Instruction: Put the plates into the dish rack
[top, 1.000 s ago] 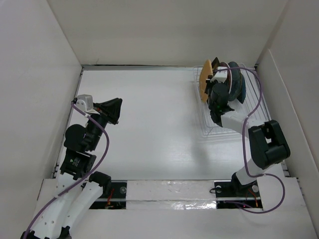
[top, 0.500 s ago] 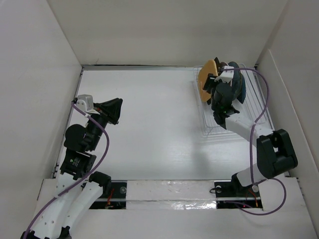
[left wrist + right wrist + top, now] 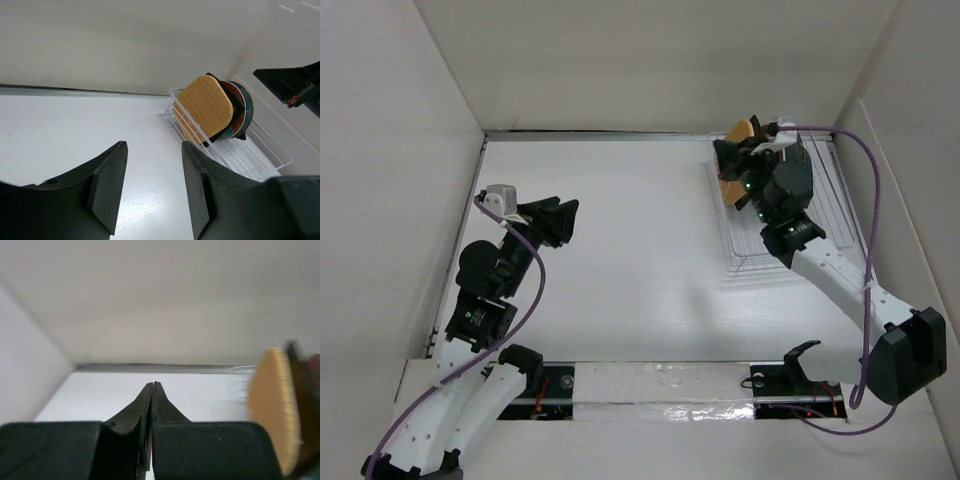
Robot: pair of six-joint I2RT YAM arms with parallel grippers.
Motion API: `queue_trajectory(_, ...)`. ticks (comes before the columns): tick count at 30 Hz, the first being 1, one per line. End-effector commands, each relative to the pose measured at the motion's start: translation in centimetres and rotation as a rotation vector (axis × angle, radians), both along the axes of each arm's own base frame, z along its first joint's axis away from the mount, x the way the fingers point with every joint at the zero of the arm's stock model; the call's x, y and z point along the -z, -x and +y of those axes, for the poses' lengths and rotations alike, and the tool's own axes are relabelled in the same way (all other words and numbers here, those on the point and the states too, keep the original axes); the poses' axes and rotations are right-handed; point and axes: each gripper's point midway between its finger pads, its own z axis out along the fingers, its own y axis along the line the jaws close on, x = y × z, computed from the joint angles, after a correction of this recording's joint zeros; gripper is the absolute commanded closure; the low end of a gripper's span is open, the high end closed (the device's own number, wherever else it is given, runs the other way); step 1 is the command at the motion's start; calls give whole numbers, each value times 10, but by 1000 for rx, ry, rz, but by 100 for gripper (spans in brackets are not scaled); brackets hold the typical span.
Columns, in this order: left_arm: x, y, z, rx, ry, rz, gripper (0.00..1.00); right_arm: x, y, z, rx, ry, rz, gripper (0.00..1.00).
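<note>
- My left pincer [image 3: 565, 222] hangs over the left part of the tabletop [image 3: 630, 250], well apart from the dish rack [image 3: 748, 252].
- Its jaws are spread with nothing between them; my left wrist view [image 3: 152, 150] shows only bare white surface in the gap.
- My right pincer [image 3: 728, 160] is up at the dish rack in the far right corner, with that arm stretched out long from its base.
- Its two fingers are pressed flat together with nothing pinched between them, as my right wrist view [image 3: 152, 388] shows plainly.
- The plates stand on edge in the rack [image 3: 260, 150], packed at its far end and leaning one against the next.
- The square mustard-yellow plate [image 3: 205, 106], with its woven-looking face and yellow rim, is the foremost one, facing the open tabletop.
- Behind it I see the edge of a dark red plate [image 3: 233, 94], then a teal plate [image 3: 248, 107].
- The near part of the rack holds only bare wire.
- From the left wrist, the closed tip of my right pincer [image 3: 282, 80] sits above and to the right of the plates, with a gap between them.
- In my right wrist view the yellow-orange plate [image 3: 272, 405] is a blurred edge just beside my fingers on the right.
</note>
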Motion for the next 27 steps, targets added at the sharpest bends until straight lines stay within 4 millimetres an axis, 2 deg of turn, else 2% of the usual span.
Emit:
queue_trajectory(1,-11,1,-5,28,6,-27,55,4,42,93,-368,-8,43,100)
queue_trajectory(3,-13,2,-6,37,7,-29,48,18,50,116,-415,35,86,100)
queue_trajectory(4,-14,2,-6,37,8,-32,45,22,58,134,-450,53,96,100)
queue_trajectory(7,-13,1,-3,20,10,-30,41,27,67,150,-470,90,97,82)
queue_trajectory(8,-13,2,-3,22,9,-32,40,28,74,158,-491,103,95,73)
queue_trajectory(11,-17,5,-1,18,15,-56,40,24,84,163,-500,124,77,58)
queue_trajectory(16,-17,4,0,10,13,-49,40,28,94,173,-529,153,77,57)
queue_trajectory(27,-15,3,-1,13,8,-37,41,33,87,167,-475,171,85,57)
